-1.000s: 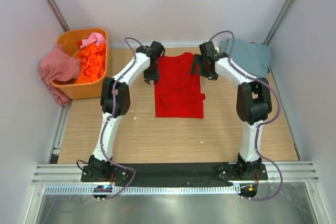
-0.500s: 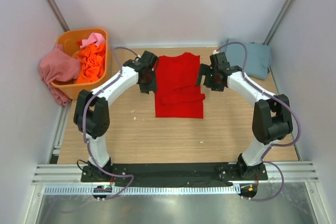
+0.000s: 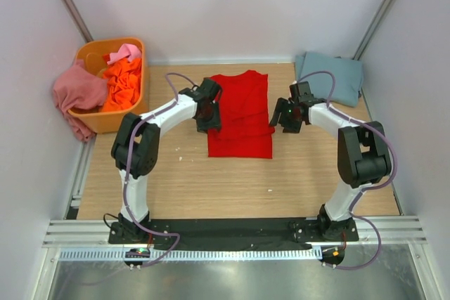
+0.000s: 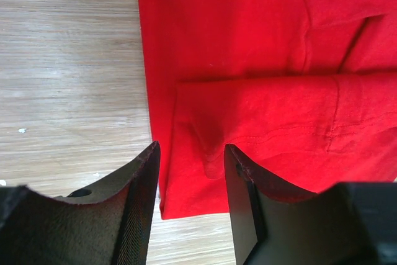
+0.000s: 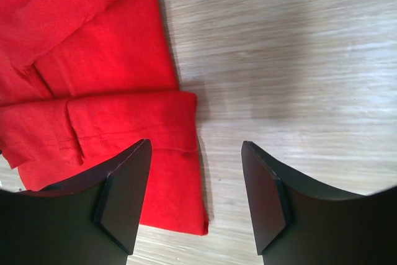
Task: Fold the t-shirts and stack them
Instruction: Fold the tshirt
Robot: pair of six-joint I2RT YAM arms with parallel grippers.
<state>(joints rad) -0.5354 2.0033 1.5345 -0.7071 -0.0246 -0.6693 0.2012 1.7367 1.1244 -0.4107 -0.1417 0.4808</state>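
Arms forward, low; left tool [image 4: 189, 156] and right tool [image 5: 196, 148], jaws apart.

We view the whole counter [image 3: 232, 187] from above its near edge; both wrist cameras look straight down, close, sharing the red t-shirt [image 3: 242, 114].

You've got soft matt cloth on the red t-shirt [image 3: 242, 103], pale wood grain on the counter [image 3: 232, 180], and dull black, slightly rough plastic fingers [image 4: 133, 215]. The orange tub [image 3: 105, 123] looks smooth plastic.
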